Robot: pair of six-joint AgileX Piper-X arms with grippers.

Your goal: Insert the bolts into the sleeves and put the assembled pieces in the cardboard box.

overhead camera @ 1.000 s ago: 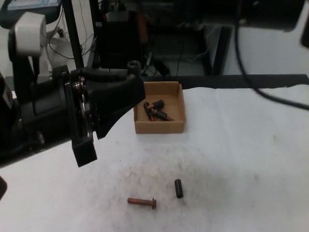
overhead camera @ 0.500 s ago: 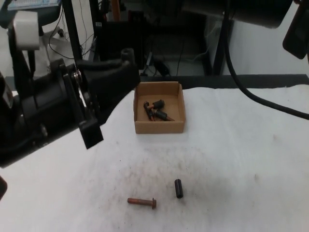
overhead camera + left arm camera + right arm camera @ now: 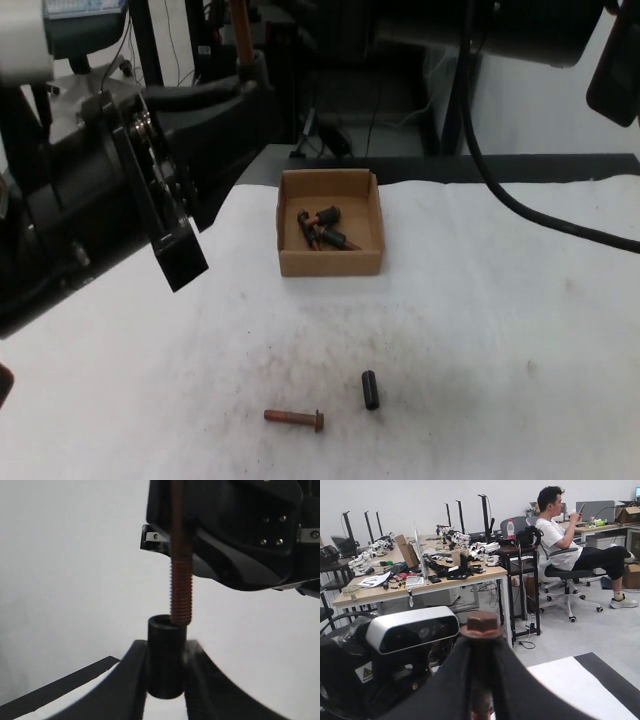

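Observation:
My left gripper (image 3: 166, 656) is shut on a black sleeve (image 3: 166, 663), held upright high above the bench. My right gripper (image 3: 480, 655) is shut on a copper bolt (image 3: 481, 626), gripped just under its head. The bolt (image 3: 180, 580) hangs straight down and its threaded tip is at the sleeve's rim, off to one side of the opening and not yet in it. From the high view, this bolt (image 3: 238, 28) and sleeve (image 3: 256, 66) meet at the upper left. The cardboard box (image 3: 330, 263) holds several assembled pieces (image 3: 322, 228). A loose bolt (image 3: 294, 417) and a loose sleeve (image 3: 371, 389) lie on the white cloth near the front.
The left arm's black body (image 3: 110, 190) fills the left side of the high view. A black cable (image 3: 540, 215) crosses the right side above the cloth. The bench's dark back edge (image 3: 520, 165) runs behind the box.
The left arm has lifted the sleeve up and toward the back left. The bolt has come down from above to meet the sleeve's top.

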